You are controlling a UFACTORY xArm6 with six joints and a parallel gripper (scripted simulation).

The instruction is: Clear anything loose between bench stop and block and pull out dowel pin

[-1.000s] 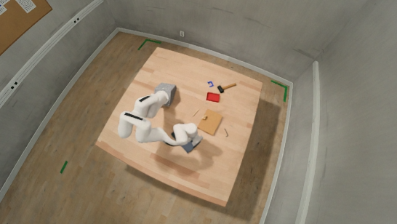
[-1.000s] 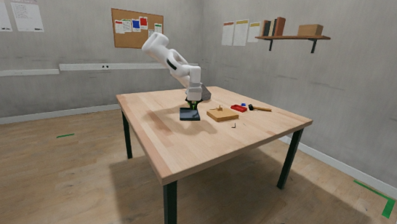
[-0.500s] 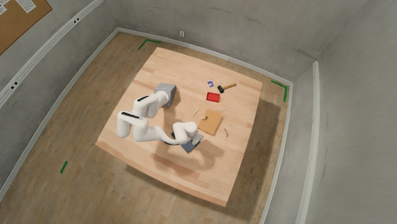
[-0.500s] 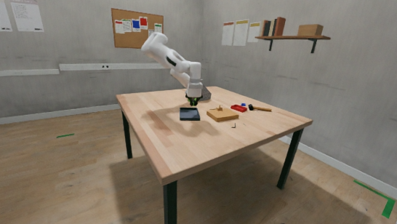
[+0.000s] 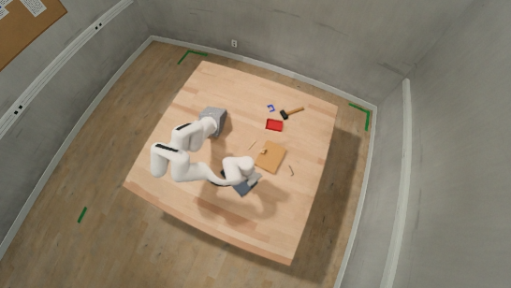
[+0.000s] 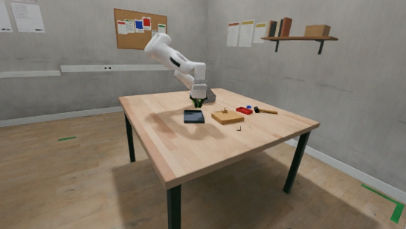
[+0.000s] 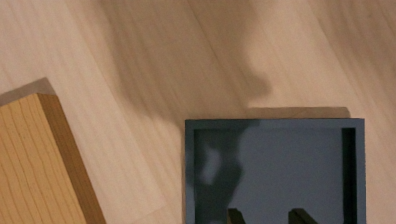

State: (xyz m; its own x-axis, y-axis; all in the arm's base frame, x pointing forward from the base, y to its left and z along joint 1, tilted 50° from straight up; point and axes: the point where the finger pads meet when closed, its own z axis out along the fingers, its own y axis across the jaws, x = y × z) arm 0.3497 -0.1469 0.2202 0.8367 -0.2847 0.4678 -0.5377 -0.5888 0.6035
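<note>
My gripper (image 6: 198, 104) hangs a little above the dark blue tray (image 6: 194, 116), shut on a small green and black thing (image 6: 198, 101) that looks like the spring clamp. In the wrist view only my two dark fingertips show, over the tray's floor (image 7: 274, 170), and the held thing is hidden. The bench board (image 5: 270, 157) lies to the right of the tray. A small wooden block with its upright dowel pin (image 5: 263, 151) stands near the board's far left corner. The stop is too small to make out.
A thin wooden stick (image 5: 252, 145) lies left of the board. A small angled key (image 5: 291, 170) lies to the board's right. A red tray (image 5: 274, 124), a small blue piece (image 5: 273, 109) and a hammer (image 5: 291, 112) lie further back. The arm's grey base (image 5: 213, 118) stands at the table's left.
</note>
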